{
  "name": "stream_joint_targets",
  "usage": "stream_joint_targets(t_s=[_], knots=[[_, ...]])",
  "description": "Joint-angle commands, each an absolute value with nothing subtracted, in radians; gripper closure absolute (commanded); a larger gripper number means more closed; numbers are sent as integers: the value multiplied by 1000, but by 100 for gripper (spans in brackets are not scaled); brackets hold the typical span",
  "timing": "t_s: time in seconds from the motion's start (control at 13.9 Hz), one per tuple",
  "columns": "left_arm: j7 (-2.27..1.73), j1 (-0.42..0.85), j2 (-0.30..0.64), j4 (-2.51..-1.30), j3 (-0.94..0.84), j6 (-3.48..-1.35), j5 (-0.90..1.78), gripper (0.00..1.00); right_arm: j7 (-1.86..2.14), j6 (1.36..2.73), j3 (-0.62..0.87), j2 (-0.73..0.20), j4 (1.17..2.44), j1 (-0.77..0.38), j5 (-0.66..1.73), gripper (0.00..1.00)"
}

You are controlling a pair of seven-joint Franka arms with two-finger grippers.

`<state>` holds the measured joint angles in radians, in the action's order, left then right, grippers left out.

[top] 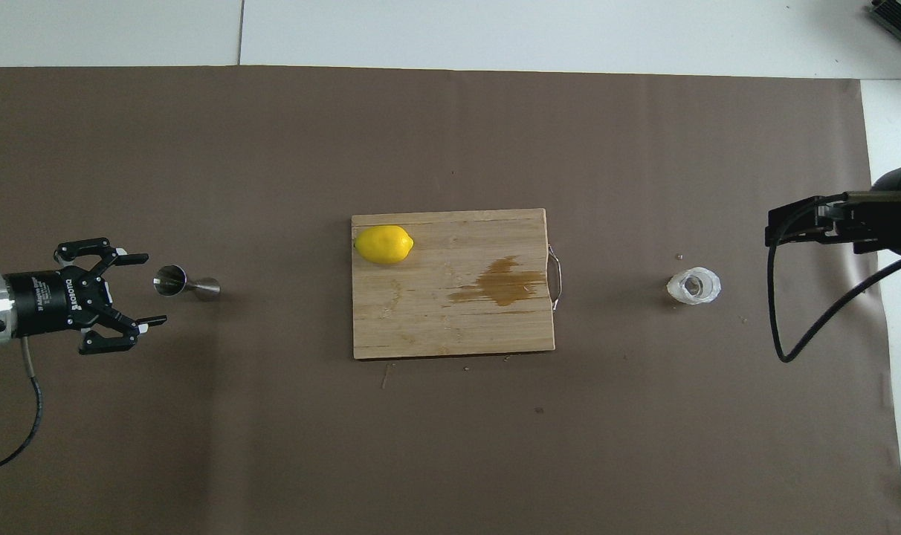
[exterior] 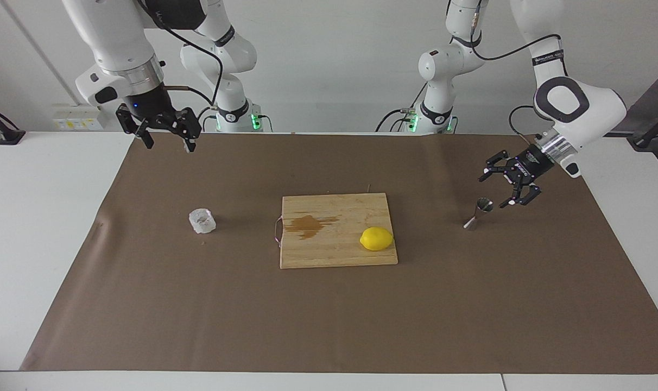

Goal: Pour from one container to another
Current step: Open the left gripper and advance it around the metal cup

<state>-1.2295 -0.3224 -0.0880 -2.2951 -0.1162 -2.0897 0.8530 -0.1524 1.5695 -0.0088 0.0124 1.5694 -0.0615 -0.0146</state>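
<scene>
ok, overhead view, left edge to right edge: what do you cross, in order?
left gripper, open → jigger → lemon on the cutting board → brown stain → board's wire handle → tumbler → right gripper, open.

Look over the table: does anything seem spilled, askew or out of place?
Yes: a brown stain like spilled liquid marks the cutting board beside its handle. The jigger and tumbler stand upright.
</scene>
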Motion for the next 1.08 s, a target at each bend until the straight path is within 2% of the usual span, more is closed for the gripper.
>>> stream_joint_targets(t_s=[0.0,0.72,1.01], knots=[[-1261,-299,-137,-2375,-121,-2175,905,0,-160,1568,-2,29,1588,-51,-11,0],[-1262,-279,-100,-2378,-120,-2267,923,0,-160,1568,-2,29,1588,-51,-11,0],[-1259,-276,-48,-2364,-121,-2287,939,0,-160,1568,-2,29,1588,-51,-11,0]])
